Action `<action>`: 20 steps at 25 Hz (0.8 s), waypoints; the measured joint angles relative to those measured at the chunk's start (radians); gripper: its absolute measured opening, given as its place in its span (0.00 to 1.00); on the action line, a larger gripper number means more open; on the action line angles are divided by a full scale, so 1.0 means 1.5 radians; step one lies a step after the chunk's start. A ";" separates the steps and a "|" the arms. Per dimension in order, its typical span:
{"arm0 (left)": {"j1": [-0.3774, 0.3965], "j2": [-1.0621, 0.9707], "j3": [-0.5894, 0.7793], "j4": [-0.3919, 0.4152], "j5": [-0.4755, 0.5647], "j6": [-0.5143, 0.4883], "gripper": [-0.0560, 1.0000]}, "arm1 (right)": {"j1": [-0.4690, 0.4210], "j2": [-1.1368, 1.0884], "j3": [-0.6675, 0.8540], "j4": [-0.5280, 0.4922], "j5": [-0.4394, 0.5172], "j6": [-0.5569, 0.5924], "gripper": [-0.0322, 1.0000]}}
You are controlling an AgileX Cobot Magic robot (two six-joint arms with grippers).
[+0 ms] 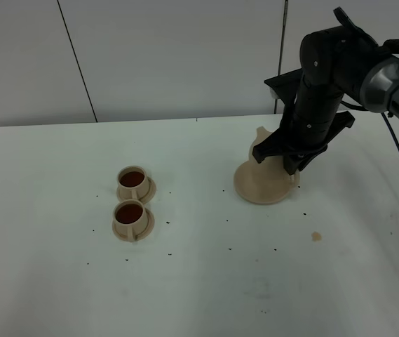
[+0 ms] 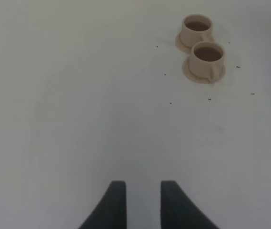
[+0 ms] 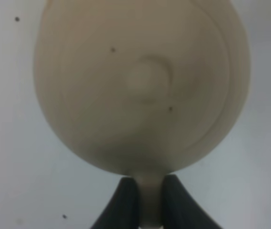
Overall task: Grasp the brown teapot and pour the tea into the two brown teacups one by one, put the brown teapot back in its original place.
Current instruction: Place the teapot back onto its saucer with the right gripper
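On the right of the surface (image 1: pixel 59 295), we see the brown teapot (image 1: pixel 261 144) over its wide tan saucer (image 1: pixel 259 184), with the right gripper (image 3: pixel 148 200) clamped on its loop handle (image 3: pixel 148 191); whether the pot has touched down we cannot tell. We judge it rigid, smooth, breakable ceramic, lighter now that both teacups (image 1: pixel 131 200) at centre-left hold tea, so the handle is the place to grip. The left gripper (image 2: pixel 139 200) hangs slightly parted, holding nothing.

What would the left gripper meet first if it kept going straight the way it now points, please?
Probably bare table: ahead of the left gripper nothing stands in line. The two teacups sit off to one side, though depth is hard to judge.
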 joint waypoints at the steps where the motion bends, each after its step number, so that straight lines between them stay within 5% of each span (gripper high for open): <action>1: 0.000 0.000 0.000 0.000 0.000 0.000 0.29 | 0.000 0.005 0.000 0.003 -0.007 0.000 0.12; 20: 0.000 0.000 0.000 0.000 0.000 0.000 0.29 | 0.001 0.056 0.005 0.006 -0.054 -0.002 0.12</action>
